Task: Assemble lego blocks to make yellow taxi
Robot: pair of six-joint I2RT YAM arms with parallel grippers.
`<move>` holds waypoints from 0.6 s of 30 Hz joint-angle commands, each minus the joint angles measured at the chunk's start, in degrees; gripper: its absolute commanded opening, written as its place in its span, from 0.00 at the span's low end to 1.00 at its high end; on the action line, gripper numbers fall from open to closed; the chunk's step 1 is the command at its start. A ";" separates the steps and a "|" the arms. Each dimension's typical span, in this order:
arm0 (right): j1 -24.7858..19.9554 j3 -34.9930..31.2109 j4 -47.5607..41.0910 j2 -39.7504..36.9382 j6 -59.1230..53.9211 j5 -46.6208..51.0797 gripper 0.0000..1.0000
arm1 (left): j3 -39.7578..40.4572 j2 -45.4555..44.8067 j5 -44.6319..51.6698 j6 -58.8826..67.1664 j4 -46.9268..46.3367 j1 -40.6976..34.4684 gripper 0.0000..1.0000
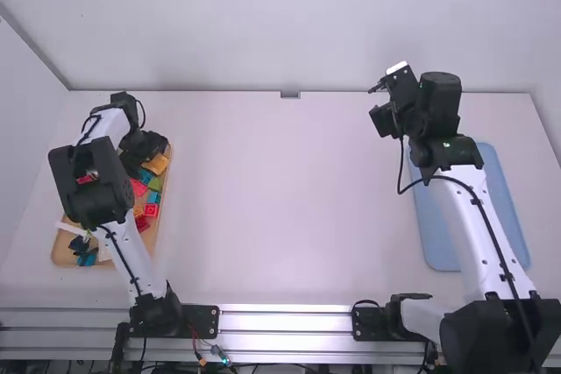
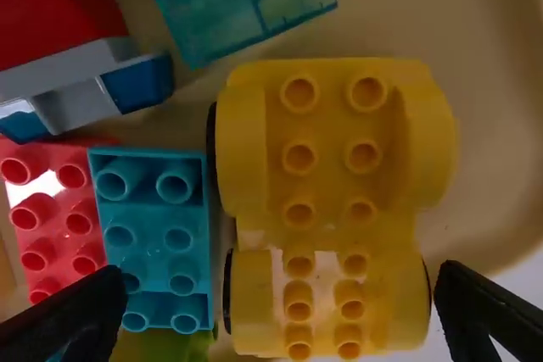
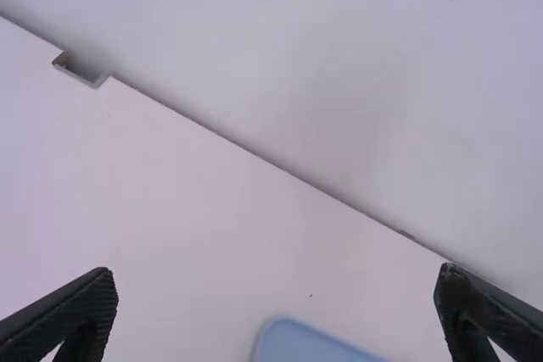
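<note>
Over a tan tray (image 1: 58, 256), the left gripper (image 1: 151, 162) hangs with fingers spread.
Beneath it sits probably a yellow wheeled base (image 2: 331, 184); the right gripper (image 1: 383, 118) is spread too.

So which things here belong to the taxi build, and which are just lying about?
Part of the job:
- yellow wheeled piece
- wooden tray holding it
- left tool, open above it

Probably just lying about, going by colour:
- teal studded brick
- coral studded brick
- blue mat, by the right arm
</note>
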 commanded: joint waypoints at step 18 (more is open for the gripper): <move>0.07 1.88 -0.98 0.09 0.11 -0.20 0.99 | -0.90 0.37 4.22 3.91 -0.50 -0.44 0.84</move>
